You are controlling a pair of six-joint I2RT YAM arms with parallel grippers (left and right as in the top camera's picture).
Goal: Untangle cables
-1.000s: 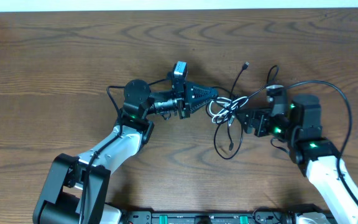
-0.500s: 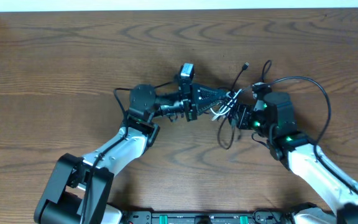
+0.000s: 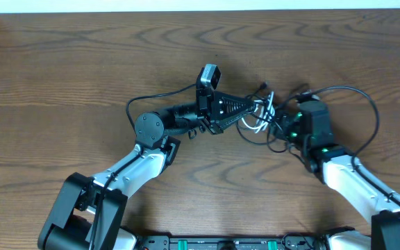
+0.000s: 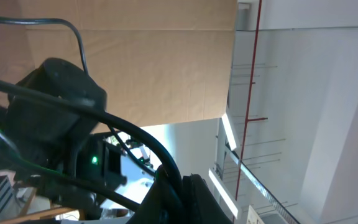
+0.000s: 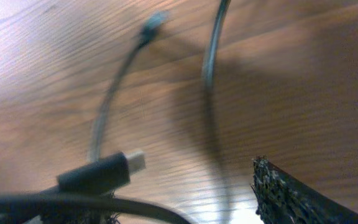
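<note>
**Both arms now meet at the knot, but nothing is free yet**

On the wooden tabletop [image 3: 82, 62] the two arms have come together a little right of the centre. A second ago they were already close together, one on each side of the tangle. The left gripper [image 3: 250, 108] has its jaws fully closed, and it seems they pinch a black strand. The right gripper [image 3: 280, 125] has moved in until it reaches the bundle. Its jaws are wide open, though its own view is blurred. The cables [image 3: 262, 114] already lay bunched together before, and now they are gathered tight between the two grippers. A small plug [image 5: 107, 173] sits just before the right jaws. I judge the untangling has only begun, since white and black cords are still looped together.
</note>
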